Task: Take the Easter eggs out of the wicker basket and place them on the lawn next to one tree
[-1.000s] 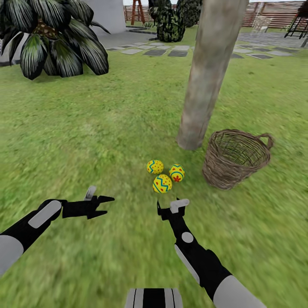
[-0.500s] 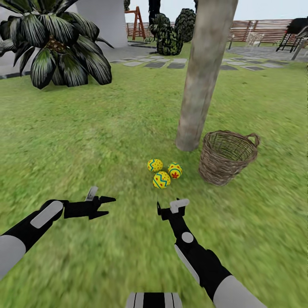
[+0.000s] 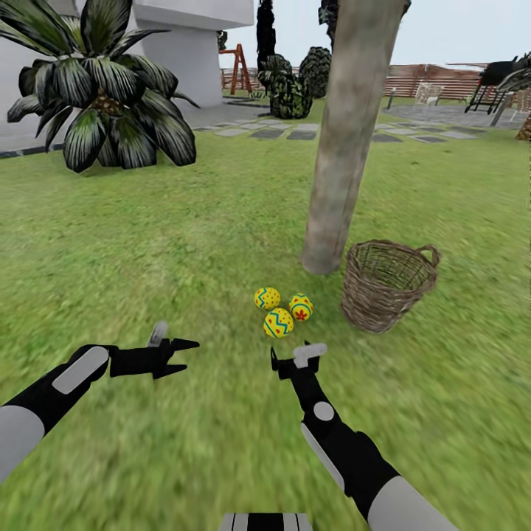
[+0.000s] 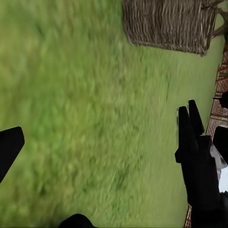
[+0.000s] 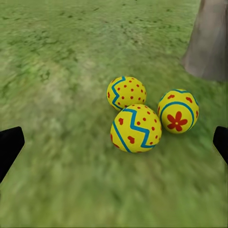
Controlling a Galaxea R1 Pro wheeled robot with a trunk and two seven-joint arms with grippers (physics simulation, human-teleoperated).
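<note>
Three yellow Easter eggs lie together on the lawn: a dotted one, one with a red flower and a zigzag one. They sit just in front of the tree trunk's base. The wicker basket stands upright to their right, beside the trunk, and no egg shows inside it. My right gripper hovers open just short of the eggs, its fingertips wide apart. My left gripper is open over bare grass to the left, and its wrist view catches the basket.
A short palm stands at the far left before a white house. Paving slabs, dark bushes and a brown fence lie beyond the tree. Grass stretches all around.
The head view has tilted upward, showing more sky and house; the whole picture shifted. Eggs and basket hold their places on the lawn, but appear slightly closer to the grippers.
</note>
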